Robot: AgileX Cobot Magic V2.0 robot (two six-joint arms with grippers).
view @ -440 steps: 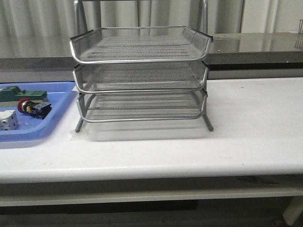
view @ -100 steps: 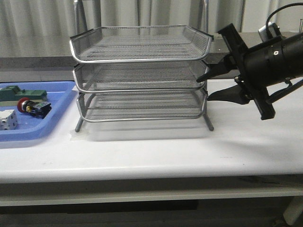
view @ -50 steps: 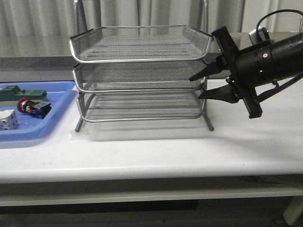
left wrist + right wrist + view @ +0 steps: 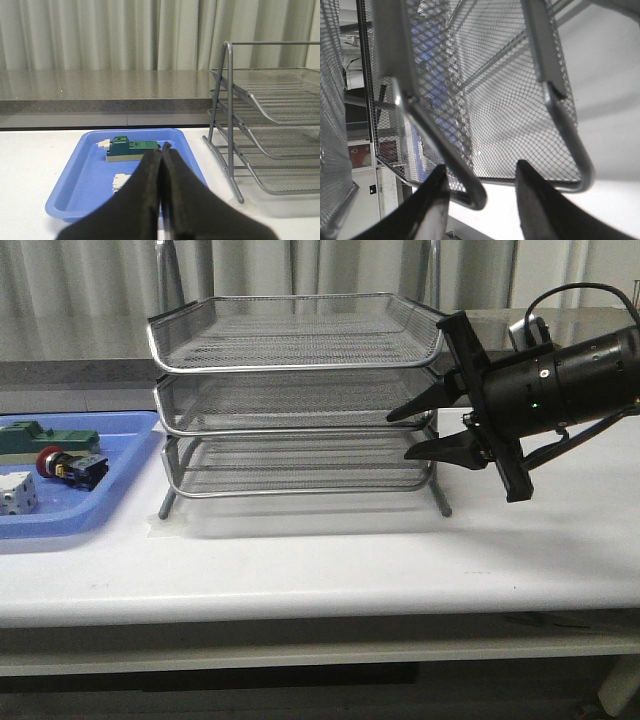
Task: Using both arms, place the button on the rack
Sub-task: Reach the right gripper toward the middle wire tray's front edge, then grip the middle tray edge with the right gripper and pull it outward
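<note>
- The rack (image 4: 295, 395) was seen standing on the white surface (image 4: 320, 560), with its three mesh tiers stacked one above the other.
- The button (image 4: 62, 466) was found lying in the blue tray (image 4: 125, 475), at the left side of the surface, well apart from the rack; its red head was turned to the left.
- In the same tray, a green block (image 4: 45, 438) was placed behind the button and a white part (image 4: 18, 494) in front of it.
- The right tool (image 4: 410, 432) was held at the right front corner of the rack, with its fingers spread apart; the upper finger was at the level of the middle tier's rim and the lower one just under it.
- In the right wrist view, the rim wire of a tier (image 4: 440, 145) was seen between the two open fingers (image 4: 432, 210); contact could not be judged.
- The left tool (image 4: 162, 150) was seen only in the left wrist view, its fingers pressed together with nothing between them, pointing toward the blue tray.
</note>
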